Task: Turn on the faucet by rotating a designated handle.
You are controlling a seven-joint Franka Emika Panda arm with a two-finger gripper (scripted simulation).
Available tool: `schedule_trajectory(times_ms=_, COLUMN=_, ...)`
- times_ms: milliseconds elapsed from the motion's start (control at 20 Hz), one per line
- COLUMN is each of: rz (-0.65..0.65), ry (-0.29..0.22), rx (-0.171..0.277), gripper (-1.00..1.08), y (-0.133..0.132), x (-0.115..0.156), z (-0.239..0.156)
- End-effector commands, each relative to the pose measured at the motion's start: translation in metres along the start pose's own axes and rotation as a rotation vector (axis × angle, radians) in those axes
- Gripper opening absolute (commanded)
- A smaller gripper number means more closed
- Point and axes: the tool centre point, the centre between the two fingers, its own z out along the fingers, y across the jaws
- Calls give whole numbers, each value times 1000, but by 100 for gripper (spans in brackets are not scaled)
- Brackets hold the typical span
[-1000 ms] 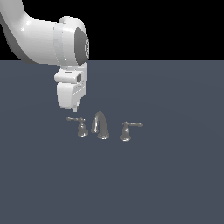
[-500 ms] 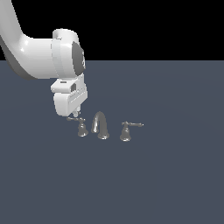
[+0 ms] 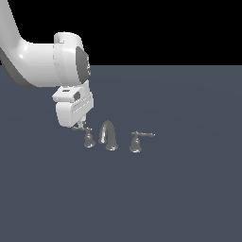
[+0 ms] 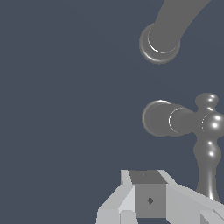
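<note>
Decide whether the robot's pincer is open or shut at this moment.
Cannot tell. The pincer sits at the handle, but the exterior view hides its fingers and the wrist view cuts them off at its edge.

Glossy white rounded arm (image 3: 42, 66) with a dark grey joint face; boxy white hand (image 3: 79, 126); pale grey fingers (image 4: 148, 199).

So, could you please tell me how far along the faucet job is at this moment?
Done: the white tool is down at the small chrome bell-shaped handle, beside the arched chrome spout. In hand: lining up with its thin lever; contact can't be confirmed. Left: rotating the lever to turn the faucet on.
</note>
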Motion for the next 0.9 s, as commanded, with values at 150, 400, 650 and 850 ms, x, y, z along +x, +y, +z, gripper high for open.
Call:
schedule_trajectory(times_ms=150, rz=-1, ry=0, rx=0, gripper=-100, y=18, x=-9, z=0)
schedule_trajectory(times_ms=400, rz=0, ry=0, rx=1, gripper=-100, y=32, x=-16, z=0)
schedule_trajectory(times_ms=650, rz=8, ry=4, rx=7, gripper=-100, y=36, x=-7, z=0)
schedule_trajectory(times_ms=850, rz=5, ry=3, rx=5, gripper=-100, y=49, x=-5, z=0)
